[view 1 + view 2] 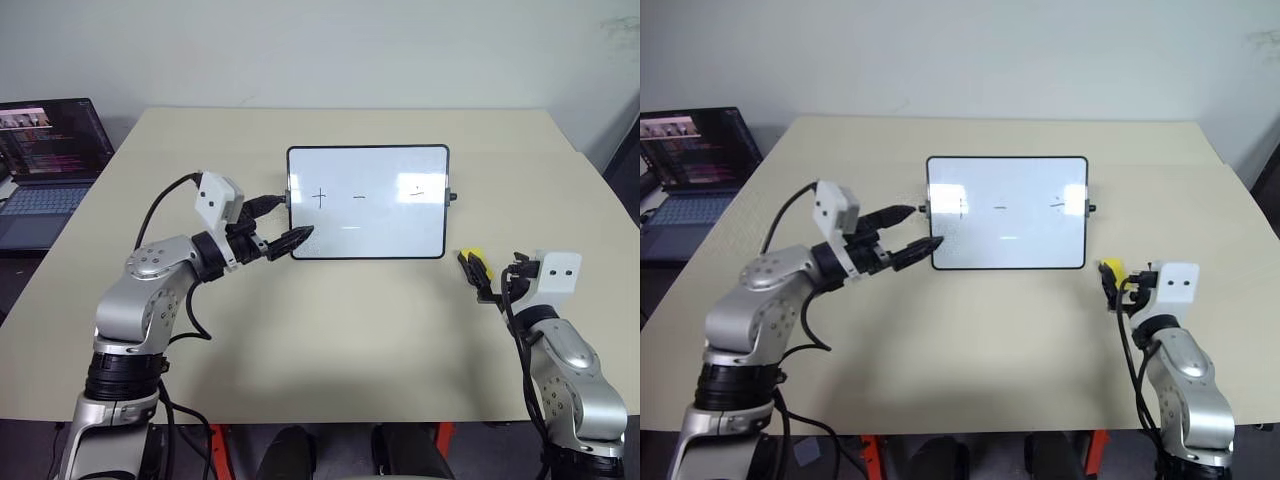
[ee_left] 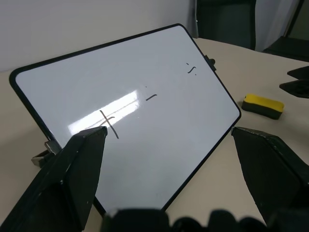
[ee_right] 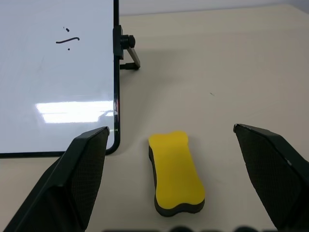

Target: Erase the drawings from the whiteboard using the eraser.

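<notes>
On the desk [image 1: 330,340]: the whiteboard [image 1: 367,203] lies at the middle, far from me.
Drawings [image 1: 319,197]: a plus sign, a dash and a stroke with dots, all on the board.
Eraser [image 3: 176,172]: yellow, on the desk just right of the board's near right corner.
My left claw [image 1: 282,222]: released, at the board's left edge.
My right claw [image 3: 178,193]: released, its fingers on both sides of the eraser, not grasping it.

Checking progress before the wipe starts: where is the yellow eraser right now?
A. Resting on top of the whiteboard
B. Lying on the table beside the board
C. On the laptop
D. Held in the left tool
B: the eraser lies on the table, just off the whiteboard, between the right tool's open fingers, ungripped.
</notes>
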Controlling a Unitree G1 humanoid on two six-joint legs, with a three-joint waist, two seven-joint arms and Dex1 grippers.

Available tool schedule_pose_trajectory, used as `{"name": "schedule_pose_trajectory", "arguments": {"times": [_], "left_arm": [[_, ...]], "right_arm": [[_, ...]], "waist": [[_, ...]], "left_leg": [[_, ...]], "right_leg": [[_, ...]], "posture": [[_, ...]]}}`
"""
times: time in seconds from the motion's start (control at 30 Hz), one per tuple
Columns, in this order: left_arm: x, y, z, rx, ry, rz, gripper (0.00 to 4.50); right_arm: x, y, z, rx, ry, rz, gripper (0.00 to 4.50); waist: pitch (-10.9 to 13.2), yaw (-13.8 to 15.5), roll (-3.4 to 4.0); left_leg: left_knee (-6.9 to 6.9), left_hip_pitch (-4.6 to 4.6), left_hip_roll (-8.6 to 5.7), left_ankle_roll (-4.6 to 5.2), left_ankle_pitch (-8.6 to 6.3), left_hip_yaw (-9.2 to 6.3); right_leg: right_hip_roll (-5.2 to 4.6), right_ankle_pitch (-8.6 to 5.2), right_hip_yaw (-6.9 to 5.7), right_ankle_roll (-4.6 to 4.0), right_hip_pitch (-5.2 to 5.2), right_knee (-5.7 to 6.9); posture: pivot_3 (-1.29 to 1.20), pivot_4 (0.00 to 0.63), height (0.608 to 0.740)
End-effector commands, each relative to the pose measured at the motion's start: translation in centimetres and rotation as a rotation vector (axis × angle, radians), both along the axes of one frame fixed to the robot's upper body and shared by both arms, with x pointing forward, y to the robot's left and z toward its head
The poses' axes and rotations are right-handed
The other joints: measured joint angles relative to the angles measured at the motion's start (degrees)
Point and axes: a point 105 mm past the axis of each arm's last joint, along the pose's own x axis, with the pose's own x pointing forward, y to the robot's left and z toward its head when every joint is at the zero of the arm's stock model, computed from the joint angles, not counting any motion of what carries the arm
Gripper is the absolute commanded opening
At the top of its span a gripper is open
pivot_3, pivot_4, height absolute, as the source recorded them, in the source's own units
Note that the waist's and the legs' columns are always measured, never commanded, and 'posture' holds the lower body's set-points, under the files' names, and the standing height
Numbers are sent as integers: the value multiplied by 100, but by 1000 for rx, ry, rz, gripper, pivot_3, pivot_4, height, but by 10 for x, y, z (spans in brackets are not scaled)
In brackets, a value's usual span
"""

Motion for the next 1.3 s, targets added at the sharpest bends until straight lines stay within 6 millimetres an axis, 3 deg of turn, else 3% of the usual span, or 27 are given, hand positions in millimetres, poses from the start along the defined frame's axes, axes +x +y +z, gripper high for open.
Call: {"name": "schedule_pose_trajectory", "arguments": {"times": [0.03,0.47,0.83,1.3], "left_arm": [[-1,-6,13,-1,-51,-36,4500],[2,-8,16,5,-55,-61,4500],[5,-10,17,-1,-57,-64,4500],[7,-6,19,-2,-66,-43,4500]], "right_arm": [[2,-6,14,-19,-55,-1,4455],[5,-3,15,-25,-40,19,4455],[29,5,14,-20,124,50,4455],[45,-1,-11,-16,216,30,4455]], "waist": [[0,1,0],[0,0,0],[0,-1,0],[0,0,0]], "left_leg": [[0,0,0,0,0,0],[0,-1,0,0,0,1],[2,-2,0,0,0,0],[2,-4,0,1,0,1]], "right_leg": [[0,0,0,0,0,0],[0,0,1,0,0,0],[0,0,0,-1,-1,1],[0,0,0,-1,-2,1]], "posture": [[0,150,740],[0,150,740],[0,150,740],[0,150,740]]}}
